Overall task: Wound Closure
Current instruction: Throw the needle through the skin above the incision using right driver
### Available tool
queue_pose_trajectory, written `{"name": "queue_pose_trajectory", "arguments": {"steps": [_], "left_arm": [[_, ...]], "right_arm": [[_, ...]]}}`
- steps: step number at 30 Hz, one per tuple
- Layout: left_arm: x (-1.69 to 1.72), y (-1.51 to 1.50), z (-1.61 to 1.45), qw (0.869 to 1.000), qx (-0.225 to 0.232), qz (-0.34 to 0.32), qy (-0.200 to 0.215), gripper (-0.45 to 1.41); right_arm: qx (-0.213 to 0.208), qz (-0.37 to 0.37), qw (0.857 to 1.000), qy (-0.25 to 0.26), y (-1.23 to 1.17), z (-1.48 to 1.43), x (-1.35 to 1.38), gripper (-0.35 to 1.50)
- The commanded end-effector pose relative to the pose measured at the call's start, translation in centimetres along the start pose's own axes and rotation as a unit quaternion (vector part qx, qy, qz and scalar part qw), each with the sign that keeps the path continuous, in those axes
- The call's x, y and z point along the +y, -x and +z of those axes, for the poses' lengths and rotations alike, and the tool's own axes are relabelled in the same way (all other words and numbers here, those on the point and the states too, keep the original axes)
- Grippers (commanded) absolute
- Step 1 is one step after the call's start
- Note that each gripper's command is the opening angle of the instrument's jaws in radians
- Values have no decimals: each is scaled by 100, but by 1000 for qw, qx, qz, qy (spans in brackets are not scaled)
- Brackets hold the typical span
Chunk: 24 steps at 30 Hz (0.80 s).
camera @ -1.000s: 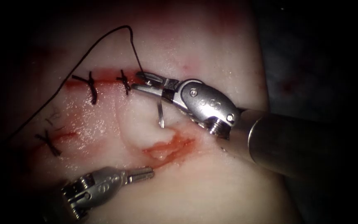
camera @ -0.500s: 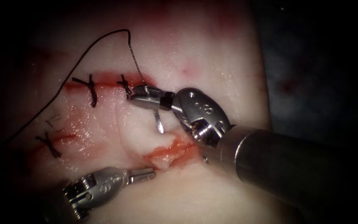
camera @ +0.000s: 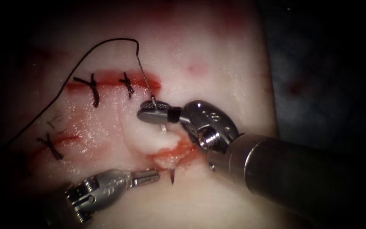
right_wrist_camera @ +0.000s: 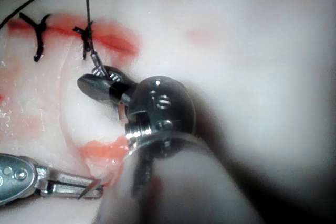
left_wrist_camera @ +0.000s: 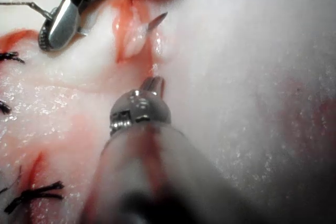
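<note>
While a second ago the needle point(camera: 172, 177) was still clear of the tissue point(camera: 217, 55), the right tool point(camera: 150, 113), clamped near its thread end, has now driven it through the cut point(camera: 174, 152), tip poking out beside the closed, empty left tool point(camera: 149, 176), so this bite's basically through.

Tissue: pale slab of pork belly tissue point(camera: 217, 51), under both tools.
Cut: red open cut point(camera: 172, 152), near centre, toward 6 o'clock.
Right tool: steel needle driver of the right arm point(camera: 151, 115), entering from 3 o'clock; jaws clamped on the needle near its thread end, at 12 o'clock of the cut.
Needle: curved steel needle point(camera: 172, 178), in the tissue, under the cut; point out at 6 o'clock of the cut.
Left tool: steel needle driver of the left arm point(camera: 151, 176), entering from 7 o'clock; holds nothing, tip just beside the needle point, at its 9 o'clock.
Thread: thin black thread point(camera: 85, 55), from the needle end toward 12 o'clock, then arcing to 9 o'clock.
Stitches: knotted black stitches point(camera: 93, 89), at 10 o'clock of the right tool.
</note>
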State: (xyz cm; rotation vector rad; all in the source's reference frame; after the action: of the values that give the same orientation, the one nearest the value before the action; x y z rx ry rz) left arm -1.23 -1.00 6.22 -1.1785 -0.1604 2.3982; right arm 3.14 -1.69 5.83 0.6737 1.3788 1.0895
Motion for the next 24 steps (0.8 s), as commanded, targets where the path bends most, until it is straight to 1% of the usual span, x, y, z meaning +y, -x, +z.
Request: {"name": "queue_pose_trajectory", "arguments": {"steps": [1, 7, 10, 14, 16, 17, 18, 20, 21, 22, 24], "left_arm": [[-1, 1, 8, 1000, 1, -3, 0, -35], [-1, -1, 6, 1000, 0, -1, 1, -35], [0, -2, 4, 1000, 0, 1, 2, -35], [0, -3, 0, 1000, -1, 12, 4, -35], [1, -5, -1, 1000, 0, 26, 3, -33], [2, -7, -2, 999, 2, 40, -1, -32], [4, -8, -2, 999, 4, 54, 1, -28], [5, -10, -3, 997, 11, 80, 7, -20], [5, -11, -4, 995, 17, 94, 10, -15], [4, -13, -5, 994, 27, 108, 9, -3], [2, -15, -7, 992, 36, 124, 9, 9]], "right_arm": [[-3, 4, 1000, -3, 4, 8, 2, -35], [-15, 21, 1000, -12, 23, 4, -11, -35], [-15, 24, 1000, -6, 32, -6, -15, -35], [-22, 26, 999, -8, 38, -16, -16, -35], [-19, 27, 999, 3, 38, -16, -14, -33], [-10, 2, 1000, 19, 33, -16, -10, 42], [-5, -9, 1000, 27, 30, -16, -8, 79], [-2, -9, 999, 35, 23, -16, -3, 103], [-1, -11, 999, 37, 19, -16, -1, 110], [6, -11, 999, 39, 10, -18, 6, 116], [10, -20, 999, 40, 3, -20, 11, 121]]}}
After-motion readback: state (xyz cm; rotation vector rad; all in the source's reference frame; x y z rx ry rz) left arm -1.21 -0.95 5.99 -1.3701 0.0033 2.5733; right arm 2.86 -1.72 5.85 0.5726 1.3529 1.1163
